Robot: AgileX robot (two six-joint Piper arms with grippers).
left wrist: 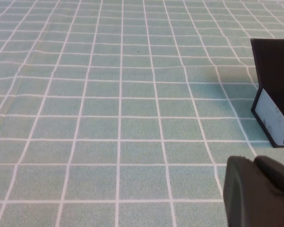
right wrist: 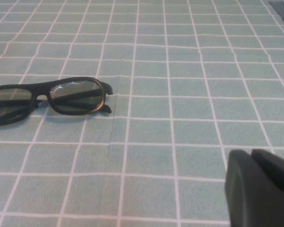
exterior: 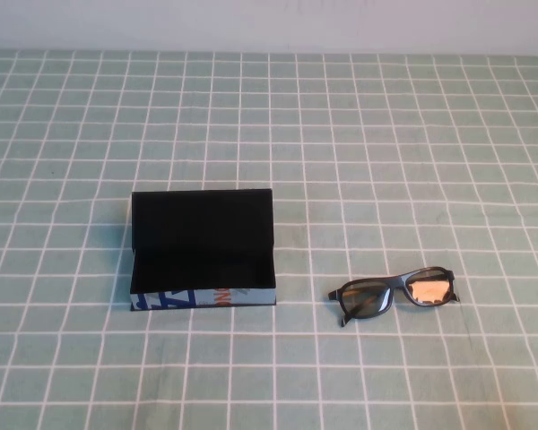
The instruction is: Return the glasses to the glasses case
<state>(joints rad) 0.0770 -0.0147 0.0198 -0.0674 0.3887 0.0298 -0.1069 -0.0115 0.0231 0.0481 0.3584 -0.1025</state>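
Foreground: glasses [exterior: 395,294] lie folded on the green checked table [exterior: 412,134], lenses up, nearest the camera on the robot's right side and well apart from the case.

Glasses case: glasses case [exterior: 203,251] sits left of centre, lid raised upright at the back, black interior bare, printed light front edge facing the camera.

Left gripper: left gripper [left wrist: 260,191] shows only as a dark edge in its own wrist view, low over the table near the case's end wall; its fingers are closed. It is absent from the high view.

Right gripper: right gripper [right wrist: 261,187] appears likewise as a dark corner in its wrist view, facing the glasses from a short way off, holding nothing visible; its fingers are closed.

Task status: judged not yet begun, as the glasses rest on the table and the case holds nothing.

Likely next step: the right arm looks better placed to reach the glasses, then carry them across to the case.

Risk, pickup: thin frame lying flat on cloth could slide or tip away if pinched off-centre, or the cloth could bunch under the fingers.

Risk, placement: the upright lid could be knocked shut, or the light case pushed aside, by a low approach.

Risk, fit: dropped askew, the frame could rest on the case's rim.
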